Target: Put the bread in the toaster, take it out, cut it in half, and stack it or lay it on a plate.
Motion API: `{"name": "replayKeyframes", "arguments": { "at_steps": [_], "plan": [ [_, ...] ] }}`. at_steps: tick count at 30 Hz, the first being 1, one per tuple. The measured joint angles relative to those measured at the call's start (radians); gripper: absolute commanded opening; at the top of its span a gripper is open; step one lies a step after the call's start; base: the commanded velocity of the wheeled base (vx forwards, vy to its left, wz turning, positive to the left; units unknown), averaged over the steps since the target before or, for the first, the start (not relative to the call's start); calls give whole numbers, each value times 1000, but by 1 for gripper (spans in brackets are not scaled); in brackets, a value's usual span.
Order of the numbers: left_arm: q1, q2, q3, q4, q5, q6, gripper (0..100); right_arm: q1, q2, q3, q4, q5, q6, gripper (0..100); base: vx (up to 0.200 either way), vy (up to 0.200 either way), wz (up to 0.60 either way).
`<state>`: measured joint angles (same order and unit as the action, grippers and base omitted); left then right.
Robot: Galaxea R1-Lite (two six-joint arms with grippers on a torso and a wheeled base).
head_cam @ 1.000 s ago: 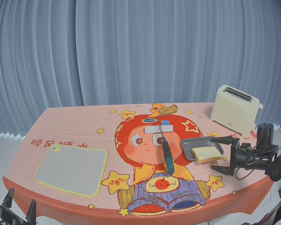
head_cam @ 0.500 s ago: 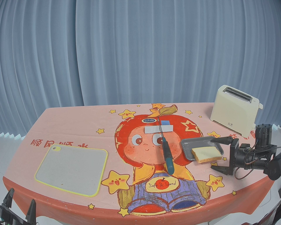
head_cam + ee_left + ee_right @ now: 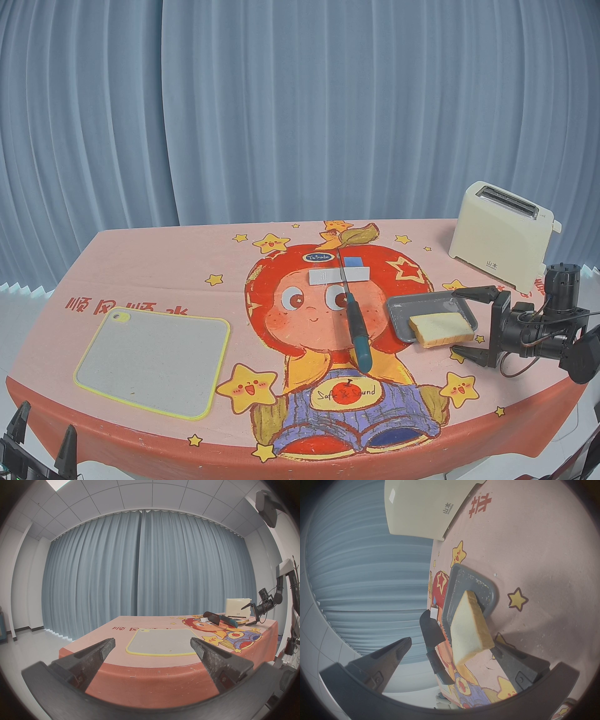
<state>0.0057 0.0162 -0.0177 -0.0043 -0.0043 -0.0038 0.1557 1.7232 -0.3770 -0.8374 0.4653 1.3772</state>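
The toaster (image 3: pixel 500 234) looks like smooth plastic. The bread (image 3: pixel 440 328) looks soft and spongy. The tray (image 3: pixel 412 306) is dull, not shiny. The counter (image 3: pixel 187 269) is covered in cloth.

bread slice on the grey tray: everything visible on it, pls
The pale square slice of white bread with tan crust is whole and uncut. It lies tilted, propped on the near rim of the dark grey rectangular tray and overhanging it. The open right gripper straddles its outer end; contact cannot be told.
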Motion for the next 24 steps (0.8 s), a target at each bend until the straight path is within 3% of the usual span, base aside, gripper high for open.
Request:
{"name": "replayKeyframes", "arguments": {
  "at_steps": [5, 9, 20, 21, 24],
  "plan": [
    [0, 0, 0, 0, 0, 0, 100, -3, 3, 2, -4, 2, 7, 100, 0, 0, 0],
    [0, 0, 0, 0, 0, 0, 100, -1, 1, 0, -2, 5, 42, 100, 0, 0, 0],
    [0, 0, 0, 0, 0, 0, 100, 0, 5, -7, -2, 6, 44, 100, 0, 0, 0],
    [0, 0, 0, 0, 0, 0, 100, -1, 6, -7, -2, 6, 44, 0, 0, 0, 0],
    [0, 0, 0, 0, 0, 0, 100, -2, 9, -6, -1, 6, 44, 0, 0, 0, 0]
  ]
}}
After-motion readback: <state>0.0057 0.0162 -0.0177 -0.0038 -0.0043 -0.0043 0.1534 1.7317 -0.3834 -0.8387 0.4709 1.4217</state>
